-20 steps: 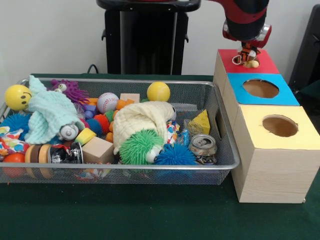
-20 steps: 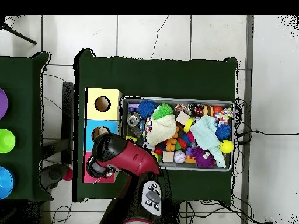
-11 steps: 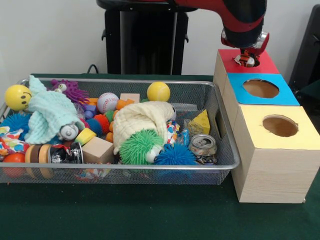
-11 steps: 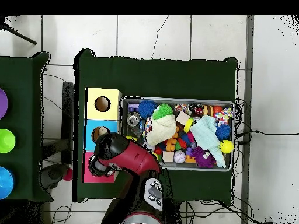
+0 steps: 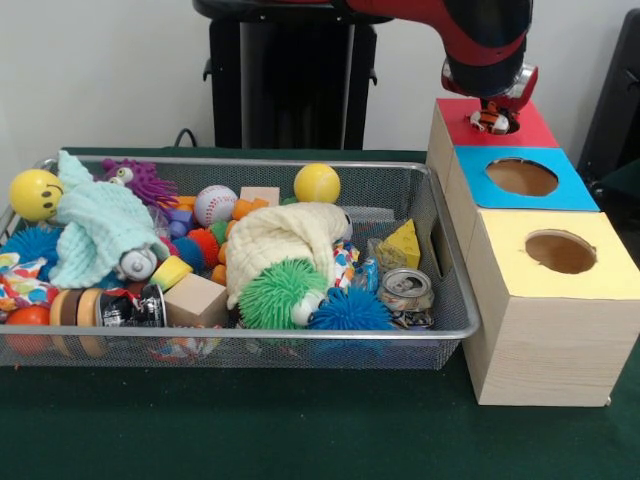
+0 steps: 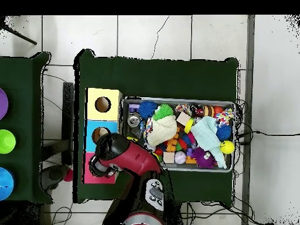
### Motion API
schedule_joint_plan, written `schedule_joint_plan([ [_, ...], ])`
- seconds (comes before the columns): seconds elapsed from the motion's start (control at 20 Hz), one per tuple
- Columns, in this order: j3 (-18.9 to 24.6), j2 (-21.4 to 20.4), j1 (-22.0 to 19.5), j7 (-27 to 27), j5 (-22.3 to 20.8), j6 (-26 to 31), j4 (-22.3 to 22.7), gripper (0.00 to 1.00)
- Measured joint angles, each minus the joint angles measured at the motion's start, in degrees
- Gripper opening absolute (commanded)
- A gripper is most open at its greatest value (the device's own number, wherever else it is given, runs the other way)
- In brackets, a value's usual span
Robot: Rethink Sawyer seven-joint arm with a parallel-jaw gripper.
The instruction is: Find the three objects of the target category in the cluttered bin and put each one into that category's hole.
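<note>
My gripper (image 5: 491, 110) hangs right over the red-topped box (image 5: 535, 130) at the far end of the row of three boxes. It is shut on a small orange, white and black toy (image 5: 490, 121), which sits at the mouth of the red box's hole. In the overhead view the arm's head (image 6: 106, 157) covers the toy and the hole, and only a strip of the red box (image 6: 96, 179) shows. The wire bin (image 5: 300, 334) holds the clutter: a green spiky ball (image 5: 280, 293), a blue spiky ball (image 5: 348, 310), a crushed can (image 5: 406, 290) and a cream cloth (image 5: 285, 235).
A blue-topped box (image 5: 575, 192) and a yellow-topped box (image 5: 605, 275) stand in line with the red one, right of the bin. Also in the bin are a yellow ball (image 5: 317, 183), a baseball (image 5: 215, 204), a mint cloth (image 5: 100, 228) and a wooden block (image 5: 195, 299).
The gripper came down with the toy from above the red box to the hole's mouth. Over the last half second it has hardly moved.
</note>
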Motion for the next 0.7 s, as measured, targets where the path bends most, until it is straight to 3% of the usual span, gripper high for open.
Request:
schedule_joint_plan([
  [0.25, -0.01, 0.0, 0.0, 0.0, 0.0, 0.0, 0.0, 0.0],
  [0.3, 0.01, -0.03, -0.01, 0.0, 0.13, -0.12, -0.14, 1.0],
  [0.7, -0.51, -0.54, -0.01, 0.0, -0.67, -0.15, -0.83, 1.0],
])
